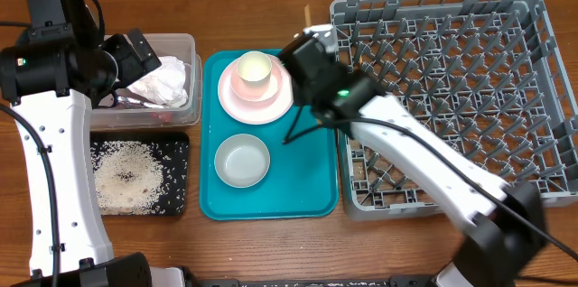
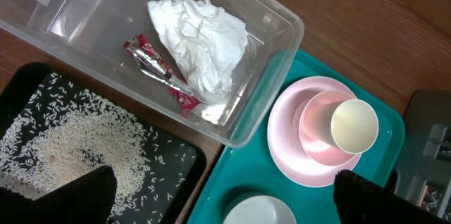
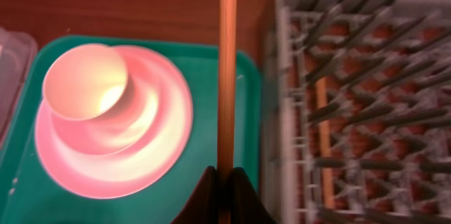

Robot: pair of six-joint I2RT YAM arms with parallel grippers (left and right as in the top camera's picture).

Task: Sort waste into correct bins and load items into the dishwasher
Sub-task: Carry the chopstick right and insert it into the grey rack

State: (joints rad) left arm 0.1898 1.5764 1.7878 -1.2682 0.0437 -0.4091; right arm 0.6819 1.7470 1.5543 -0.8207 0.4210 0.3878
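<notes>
Right gripper (image 3: 225, 185) clamped on 1 thin wooden chopstick (image 3: 227, 69), round pale-pink plate (image 3: 162, 132) at its 9 o'clock, left gripper (image 2: 222, 192) spread wide

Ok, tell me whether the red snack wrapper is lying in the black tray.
No, the red snack wrapper lies in the clear tub beside the white napkin; the black tray holds only rice.

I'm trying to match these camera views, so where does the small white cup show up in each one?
Overhead: cup upper centre, on the pink plate.
Left wrist: cup right of centre, same plate.
Right wrist: cup at left, same plate.
Shared landmark: the teal tray beneath the plate.
</notes>
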